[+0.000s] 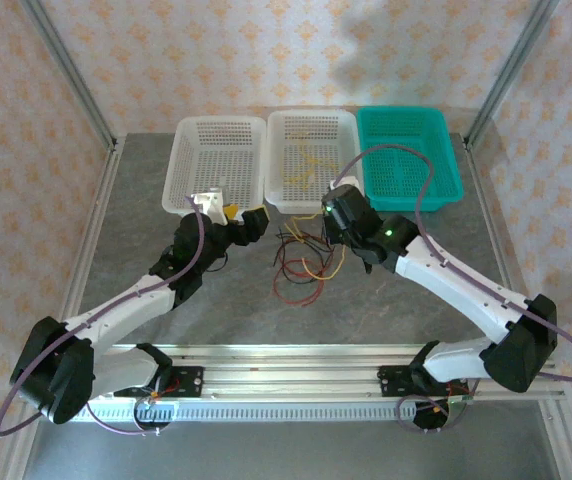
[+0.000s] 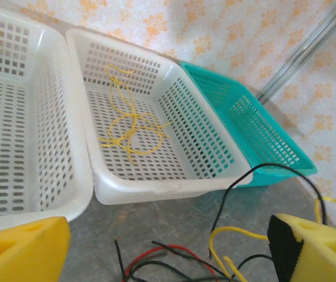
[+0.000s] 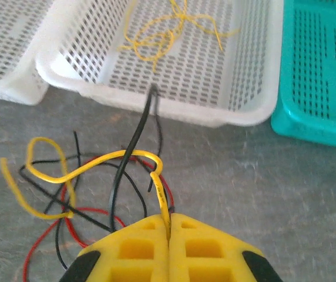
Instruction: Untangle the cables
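From above, the cables (image 1: 301, 265) lie as one loose tangle on the table (image 1: 366, 320), just in front of the middle basket (image 1: 311, 115). The left gripper (image 1: 241, 218) sits near the tangle's left side and the right gripper (image 1: 338, 222) at its right edge. The tangle is about as wide as it is deep, so we see no clear long axis.

In the left wrist view, the left gripper (image 2: 168, 249) is spread wide and holds nothing. Red and black strands lie on the table below the gap. A yellow coil (image 2: 127, 126) rests inside the middle basket (image 2: 156, 191).

In the right wrist view, the right gripper (image 3: 169, 232) is pressed together, pinching the yellow cable (image 3: 91, 167). This strand runs away from the jaws toward the basket, then arcs left across the tangle. The black cable (image 3: 135, 138) runs lengthwise toward the basket rim, crossing the yellow one, and the red cable (image 3: 44, 241) loops underneath.

We judge the step is freeing the yellow strand. We would have the left gripper pin the red and black strands low. Then we would draw the yellow out slowly along its own line, easing off if a loop tightens.
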`<control>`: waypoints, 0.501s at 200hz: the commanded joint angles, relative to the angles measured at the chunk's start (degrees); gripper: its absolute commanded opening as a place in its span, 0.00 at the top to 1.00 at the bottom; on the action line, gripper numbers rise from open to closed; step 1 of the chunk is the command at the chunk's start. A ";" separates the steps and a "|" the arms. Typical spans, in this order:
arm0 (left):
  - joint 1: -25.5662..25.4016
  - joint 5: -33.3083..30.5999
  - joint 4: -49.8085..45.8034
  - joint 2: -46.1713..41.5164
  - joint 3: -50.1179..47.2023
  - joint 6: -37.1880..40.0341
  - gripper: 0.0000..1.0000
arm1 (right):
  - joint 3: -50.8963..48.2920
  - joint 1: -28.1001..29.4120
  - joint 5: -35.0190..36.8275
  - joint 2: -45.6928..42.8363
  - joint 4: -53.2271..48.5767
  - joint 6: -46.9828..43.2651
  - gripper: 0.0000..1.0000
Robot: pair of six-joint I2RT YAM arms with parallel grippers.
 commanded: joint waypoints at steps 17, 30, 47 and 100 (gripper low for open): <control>0.99 3.18 8.59 -1.82 -2.03 8.88 0.18 | 6.36 1.02 -2.42 6.58 -1.23 -15.13 1.00; 1.05 2.54 9.08 -2.31 -2.57 9.79 0.19 | 6.93 1.15 1.00 8.22 -1.94 -17.37 1.00; 1.05 1.69 9.39 -3.18 -3.67 11.29 0.19 | 5.77 1.15 7.87 8.67 -0.64 -20.73 1.00; 1.09 2.42 8.61 -3.44 -3.77 14.68 0.19 | 6.75 1.62 17.70 9.48 -3.25 -27.95 1.00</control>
